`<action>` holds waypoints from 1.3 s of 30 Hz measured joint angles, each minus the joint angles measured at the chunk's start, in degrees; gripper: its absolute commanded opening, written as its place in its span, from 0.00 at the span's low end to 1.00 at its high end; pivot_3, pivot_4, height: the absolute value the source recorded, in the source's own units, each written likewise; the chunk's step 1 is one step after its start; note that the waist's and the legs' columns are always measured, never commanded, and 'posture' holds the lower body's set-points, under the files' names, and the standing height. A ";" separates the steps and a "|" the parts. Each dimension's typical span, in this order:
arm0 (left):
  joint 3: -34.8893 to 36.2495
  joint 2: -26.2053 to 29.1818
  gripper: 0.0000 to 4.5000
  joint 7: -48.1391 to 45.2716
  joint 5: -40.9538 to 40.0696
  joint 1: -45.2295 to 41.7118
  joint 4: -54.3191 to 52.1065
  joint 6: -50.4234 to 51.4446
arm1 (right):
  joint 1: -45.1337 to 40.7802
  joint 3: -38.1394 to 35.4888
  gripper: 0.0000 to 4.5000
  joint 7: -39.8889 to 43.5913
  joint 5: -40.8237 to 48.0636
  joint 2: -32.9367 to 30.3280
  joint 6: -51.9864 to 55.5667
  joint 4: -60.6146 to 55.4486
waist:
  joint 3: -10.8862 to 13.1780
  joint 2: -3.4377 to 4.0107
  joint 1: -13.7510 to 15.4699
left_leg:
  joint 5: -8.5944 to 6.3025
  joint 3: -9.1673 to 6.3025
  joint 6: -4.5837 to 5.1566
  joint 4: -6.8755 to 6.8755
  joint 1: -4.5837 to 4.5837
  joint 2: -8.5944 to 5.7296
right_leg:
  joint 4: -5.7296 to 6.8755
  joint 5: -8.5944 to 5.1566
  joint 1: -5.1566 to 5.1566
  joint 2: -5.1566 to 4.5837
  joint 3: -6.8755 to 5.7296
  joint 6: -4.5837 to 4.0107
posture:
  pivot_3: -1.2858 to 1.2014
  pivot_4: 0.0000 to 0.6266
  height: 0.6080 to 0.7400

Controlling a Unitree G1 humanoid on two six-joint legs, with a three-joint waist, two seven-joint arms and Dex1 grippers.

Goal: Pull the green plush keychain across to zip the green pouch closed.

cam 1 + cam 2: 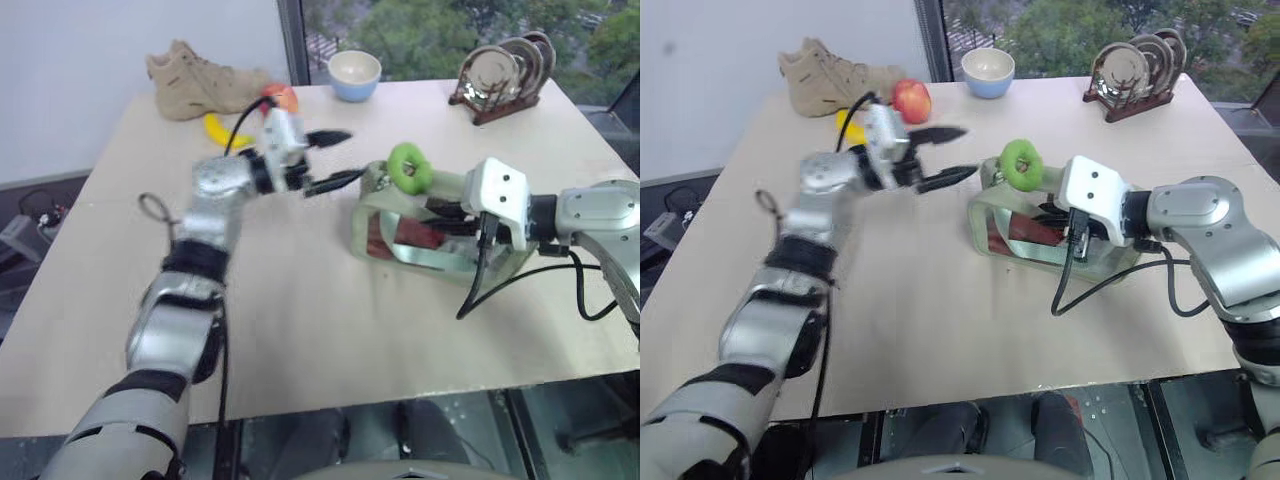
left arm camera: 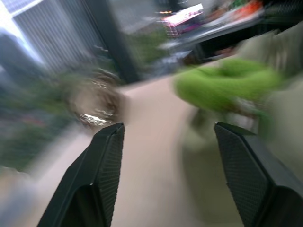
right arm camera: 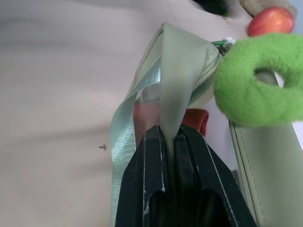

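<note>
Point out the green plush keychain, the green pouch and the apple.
green plush keychain (image 1: 1020, 163), right eye view, on its plush ring.
green pouch (image 1: 985, 215), right eye view, on its end wall.
apple (image 1: 911, 100), right eye view, on its red skin.

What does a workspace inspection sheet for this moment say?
Surface: beige table, mostly bare at front.
Job's things: pouch upright; keychain at its left end.
Clutter: shoe, apple, banana, bowl, plate rack along far edge.
Hands: left hand open, beside keychain; right hand shut on pouch fabric.
Cables: black cable loops from right wrist.
Surroundings: window, trees outside.
</note>
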 measured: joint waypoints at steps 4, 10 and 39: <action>1.72 1.87 0.70 -2.11 -4.59 8.94 -9.89 13.87 | 0.10 -0.16 0.00 -0.56 -0.01 -0.17 0.71 0.07 | -0.01 -0.03 0.89 | 0.00 -0.14 0.00 0.07 -0.05 -0.06 | -0.13 0.00 0.06 0.02 -0.14 0.00 | 0.52 0.24 1.00; 1.62 -2.83 0.70 2.46 -4.34 14.03 -18.66 18.64 | 0.09 -0.23 0.00 -0.50 -0.04 -0.56 0.81 0.28 | -0.03 -0.06 1.99 | 0.01 -0.08 -0.02 0.11 0.05 -0.04 | -0.23 0.03 0.13 0.03 -0.12 -0.04 | 0.52 0.24 1.00; -0.04 -10.60 0.00 10.00 7.49 14.76 -16.59 10.15 | -10.49 -12.14 0.53 -15.93 10.50 8.90 26.08 -2.79 | -0.04 -0.08 2.08 | 0.01 0.00 -0.02 0.08 0.06 -0.04 | -0.20 0.03 0.13 -0.02 -0.03 -0.05 | 0.52 0.24 1.00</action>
